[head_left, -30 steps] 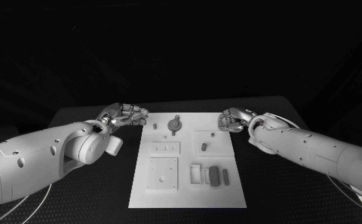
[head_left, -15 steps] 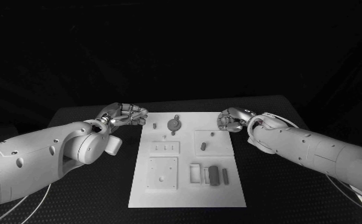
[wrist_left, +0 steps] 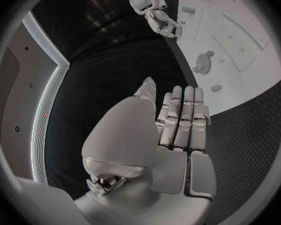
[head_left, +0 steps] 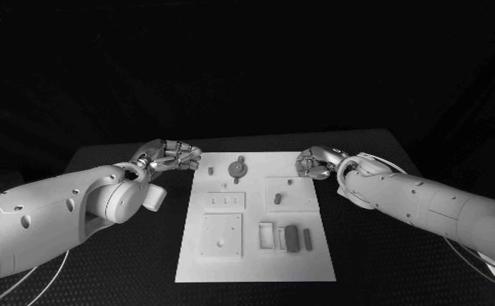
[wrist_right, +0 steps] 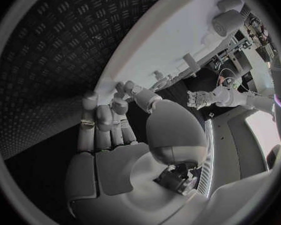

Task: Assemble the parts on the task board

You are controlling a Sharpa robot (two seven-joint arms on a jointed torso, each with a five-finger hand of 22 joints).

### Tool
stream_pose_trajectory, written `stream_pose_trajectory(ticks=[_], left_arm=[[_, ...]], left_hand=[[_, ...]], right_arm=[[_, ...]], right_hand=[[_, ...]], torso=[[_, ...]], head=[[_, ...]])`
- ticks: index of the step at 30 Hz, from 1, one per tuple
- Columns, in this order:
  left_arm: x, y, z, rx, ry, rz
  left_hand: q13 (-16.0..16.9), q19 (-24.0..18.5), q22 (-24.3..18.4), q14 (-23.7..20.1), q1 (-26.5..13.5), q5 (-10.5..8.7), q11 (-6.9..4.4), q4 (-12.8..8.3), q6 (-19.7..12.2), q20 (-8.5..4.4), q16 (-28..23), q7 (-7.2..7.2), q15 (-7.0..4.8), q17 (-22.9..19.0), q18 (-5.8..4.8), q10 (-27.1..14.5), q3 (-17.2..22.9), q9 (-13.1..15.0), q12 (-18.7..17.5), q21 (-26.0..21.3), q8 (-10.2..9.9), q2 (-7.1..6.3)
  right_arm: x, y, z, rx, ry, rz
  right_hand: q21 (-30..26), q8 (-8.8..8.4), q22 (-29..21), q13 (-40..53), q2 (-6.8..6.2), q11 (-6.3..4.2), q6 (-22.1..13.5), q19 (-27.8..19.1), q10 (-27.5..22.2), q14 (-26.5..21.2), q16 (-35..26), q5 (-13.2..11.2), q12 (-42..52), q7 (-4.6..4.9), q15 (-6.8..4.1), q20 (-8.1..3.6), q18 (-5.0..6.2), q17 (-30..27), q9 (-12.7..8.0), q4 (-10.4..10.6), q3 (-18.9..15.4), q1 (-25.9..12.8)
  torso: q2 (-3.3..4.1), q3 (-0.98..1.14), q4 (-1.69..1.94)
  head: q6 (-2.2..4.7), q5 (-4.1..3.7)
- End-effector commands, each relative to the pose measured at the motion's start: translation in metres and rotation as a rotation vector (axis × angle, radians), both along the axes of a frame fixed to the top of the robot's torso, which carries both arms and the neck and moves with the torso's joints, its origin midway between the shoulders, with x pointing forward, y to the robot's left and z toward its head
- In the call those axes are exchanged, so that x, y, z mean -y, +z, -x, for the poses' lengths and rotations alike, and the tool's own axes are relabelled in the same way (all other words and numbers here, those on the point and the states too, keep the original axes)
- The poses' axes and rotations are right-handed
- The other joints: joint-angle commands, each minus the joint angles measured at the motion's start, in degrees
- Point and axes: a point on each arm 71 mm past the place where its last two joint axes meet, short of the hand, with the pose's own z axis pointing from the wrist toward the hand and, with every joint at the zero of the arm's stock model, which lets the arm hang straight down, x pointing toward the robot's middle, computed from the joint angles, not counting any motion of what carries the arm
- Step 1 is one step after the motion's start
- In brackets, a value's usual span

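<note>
White task board (head_left: 255, 263) still has loose parts (head_left: 293, 238) lying on it, and your left hand (head_left: 168, 156) and right hand (head_left: 317, 162) hold nothing.

Table (wrist_right: 40, 50): rough black tread-pattern mat, prob. rubber; task board (head_left: 310, 249) smooth matt white; hands metallic.

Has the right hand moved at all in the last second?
No. The right hand rests beside the task board's far right corner, just as before.
</note>
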Motion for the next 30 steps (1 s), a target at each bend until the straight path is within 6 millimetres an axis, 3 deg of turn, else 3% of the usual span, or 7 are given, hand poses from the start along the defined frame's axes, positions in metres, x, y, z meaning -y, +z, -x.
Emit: stream_pose_trajectory(ticks=[1, 9, 22, 30], left_arm=[[0.002, 0.001, 0.0, 0.006, -0.016, 0.003], [0.003, 0.001, 0.0, 0.006, -0.018, -0.008], [0.003, 0.0, 0.0, 0.012, -0.026, -0.044], [0.006, -0.002, 0.001, -0.009, -0.064, -0.125]], left_hand=[[0.1, -0.03, 0.07, -0.04, 0.3, 0.05, 0.16, 0.01, 0.25, 0.11, -0.33, 0.04, 0.05, 0.13, 0.26, 0.11, -0.16, -0.07, -0.22, 0.14, -0.06, 0.27], [0.35, 0.04, 0.27, 0.47, 0.39, 0.05, -0.06, 0.01, 1.02, 0.06, -0.2, -0.06, -0.01, 0.5, 0.28, 0.68, -0.05, 0.05, -0.09, 0.18, 0.29, 0.72], [1.14, 0.84, 0.95, 2.67, 0.13, 0.05, -1.05, 0.05, 3.74, -0.39, 0.55, -1.05, -0.54, 1.67, 0.31, 2.89, -0.05, 0.36, 0.57, 0.55, 1.39, 1.43], [2.24, 2.16, 1.95, 4.33, -3.22, 0.0, -2.48, 0.14, 6.92, -1.04, 1.02, -2.33, -1.21, 2.92, 0.42, 6.19, -0.93, 0.51, 1.69, 1.27, 2.37, 0.88]], right_arm=[[-0.001, 0.0, 0.0, 0.007, 0.0, 0.0], [0.001, 0.001, -0.001, 0.023, -0.023, -0.006], [-0.001, 0.005, -0.002, 0.05, -0.065, -0.059], [-0.016, 0.029, -0.008, 0.088, -0.045, -0.063]], right_hand=[[0.36, 0.39, 0.89, -0.05, 0.26, -1.59, 12.8, 0.38, -0.93, 0.13, 0.2, 0.11, 0.3, -1.02, -0.47, -0.2, 0.36, 0.11, 0.32, -0.4, 0.12, -0.59], [0.6, 1.24, 0.88, 0.09, 1.17, -2.18, 14.03, 0.89, -0.02, 0.93, 0.35, 0.12, 0.76, -1.61, -0.95, -0.54, 0.36, 0.55, 1.37, -0.91, 0.46, -0.73], [0.82, 1.82, 0.88, 0.43, 1.53, -2.64, 14.89, 1.33, 0.92, 1.99, 0.38, 0.12, 1.39, -2.06, -1.38, -0.86, 0.36, 1.5, 2.31, -1.68, 0.68, -0.94], [0.91, 2.03, 0.88, 0.62, 1.56, -2.8, 15.23, 1.51, 1.24, 2.41, 0.4, 0.12, 1.66, -2.23, -1.54, -0.97, 0.35, 1.91, 2.68, -1.97, 0.75, -1.03]], torso=[[-0.02, 0.0, 0.01], [-0.01, 0.01, 0.0], [0.0, 0.03, -0.05], [-0.03, 0.01, -0.11]], head=[[-0.04, 0.04], [0.0, 0.04], [0.18, 0.0], [0.66, -0.06]])
